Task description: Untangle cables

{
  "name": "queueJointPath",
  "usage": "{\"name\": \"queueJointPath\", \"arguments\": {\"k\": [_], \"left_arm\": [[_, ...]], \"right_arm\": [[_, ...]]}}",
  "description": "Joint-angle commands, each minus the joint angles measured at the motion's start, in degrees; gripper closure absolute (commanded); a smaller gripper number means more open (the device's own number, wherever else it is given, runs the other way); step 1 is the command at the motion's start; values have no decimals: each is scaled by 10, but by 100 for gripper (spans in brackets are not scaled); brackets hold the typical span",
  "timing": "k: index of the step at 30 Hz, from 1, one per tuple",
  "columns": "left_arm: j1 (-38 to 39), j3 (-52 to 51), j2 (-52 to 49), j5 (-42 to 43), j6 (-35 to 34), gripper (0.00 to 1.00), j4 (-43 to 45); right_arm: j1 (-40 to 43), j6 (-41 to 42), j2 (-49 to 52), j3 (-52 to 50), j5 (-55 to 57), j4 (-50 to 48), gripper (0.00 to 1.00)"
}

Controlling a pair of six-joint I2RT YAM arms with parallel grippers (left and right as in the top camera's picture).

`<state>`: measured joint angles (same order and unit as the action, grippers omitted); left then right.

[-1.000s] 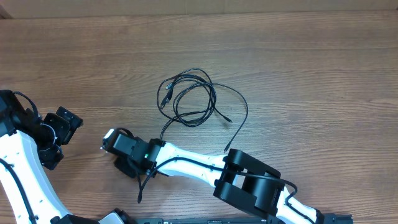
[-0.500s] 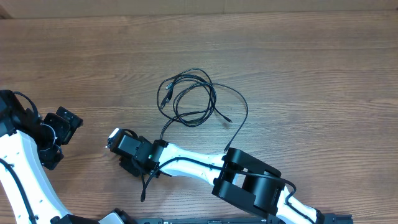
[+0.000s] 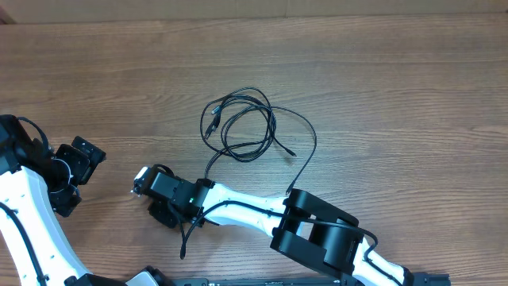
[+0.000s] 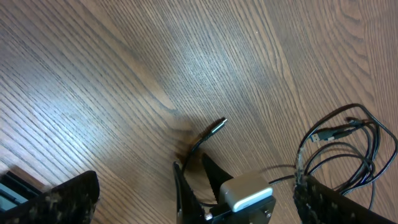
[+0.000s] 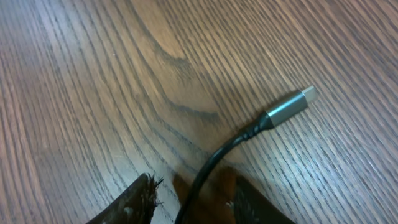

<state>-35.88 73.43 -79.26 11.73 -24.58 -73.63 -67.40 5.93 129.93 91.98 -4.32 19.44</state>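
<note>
The cables (image 3: pixel 246 127) lie in a loose black tangle of loops at the middle of the table, also seen in the left wrist view (image 4: pixel 342 140). One strand runs from the tangle down to my right gripper (image 3: pixel 163 208). That gripper (image 5: pixel 189 202) is part open around this cable, and the silvery plug end (image 5: pixel 292 104) sticks out past its fingers. The left wrist view shows the same plug (image 4: pixel 216 126) above the right gripper (image 4: pixel 194 171). My left gripper (image 3: pixel 82 176) is open and empty at the left edge, apart from the cables.
The right arm (image 3: pixel 262 210) stretches from the lower right across the front of the table. Its own thicker wire (image 3: pixel 186 242) hangs behind the wrist. The left arm (image 3: pixel 28 214) stands at the lower left. The table is bare wood.
My right gripper shifted slightly right and then back left with the cable end. The tangle and the left arm have not moved.
</note>
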Motion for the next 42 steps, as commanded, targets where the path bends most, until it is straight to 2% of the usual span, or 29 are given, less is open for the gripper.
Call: {"name": "queueJointPath", "arguments": {"k": [1,8,9,11,12,13,22,33,36,37,39,42], "left_arm": [[-1,-2,12,-3,-9,0,2],[-1,-2,12,-3,-9,0,2],[-1,-2,12,-3,-9,0,2],[-1,-2,12,-3,-9,0,2],[-1,-2,12,-3,-9,0,2],[-1,-2,12,-3,-9,0,2],[-1,-2,12,-3,-9,1,2],[-1,-2,12,-3,-9,0,2],[-1,-2,12,-3,-9,0,2],[-1,-2,12,-3,-9,1,2],[-1,-2,12,-3,-9,0,2],[-1,-2,12,-3,-9,1,2]], "right_arm": [[-10,-17,28,-10,-9,-4,60],[-10,-32,35,-10,0,-7,59],[-9,-32,35,-10,0,-7,68],[-4,-32,35,-8,0,-8,80],[-1,-32,35,-6,0,-7,91],[2,-32,34,-4,0,-7,96],[35,-30,-14,0,0,-26,96],[132,-30,-46,0,0,-163,96],[170,13,-46,0,-1,-172,96],[176,24,-46,0,-2,-167,95],[191,54,-46,0,-16,-139,77],[210,118,-46,0,-53,-80,76]]}}
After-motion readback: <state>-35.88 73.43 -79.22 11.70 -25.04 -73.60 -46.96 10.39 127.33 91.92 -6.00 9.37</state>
